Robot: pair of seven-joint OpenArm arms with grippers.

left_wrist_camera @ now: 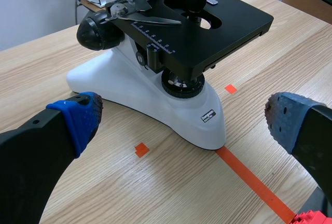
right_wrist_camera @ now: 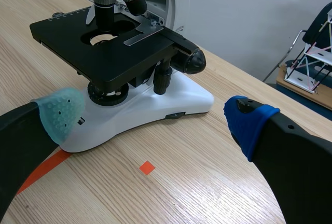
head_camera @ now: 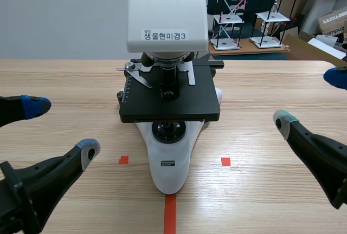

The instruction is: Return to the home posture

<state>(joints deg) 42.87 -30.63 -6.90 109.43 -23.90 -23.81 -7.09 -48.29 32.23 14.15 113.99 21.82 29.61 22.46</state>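
A white microscope point(head_camera: 169, 136) with a black stage point(head_camera: 171, 96) stands at the table's middle, its base over the orange tape line. My left gripper point(head_camera: 60, 129) hovers low at the left, open, nothing between its fingers. In the left wrist view the microscope point(left_wrist_camera: 155, 94) sits ahead of the open left gripper point(left_wrist_camera: 181, 125). My right gripper point(head_camera: 312, 98) is at the right, open and empty. The right wrist view has the microscope point(right_wrist_camera: 171, 97) ahead of the open right gripper point(right_wrist_camera: 153, 115), slightly toward its grey-green pad.
The wooden table point(head_camera: 260, 88) runs back to a grey wall. Behind its far right edge stand black-and-white model racks point(head_camera: 233, 12) and cardboard boxes point(head_camera: 333, 23). Small orange tape squares point(head_camera: 225, 161) flank the microscope base.
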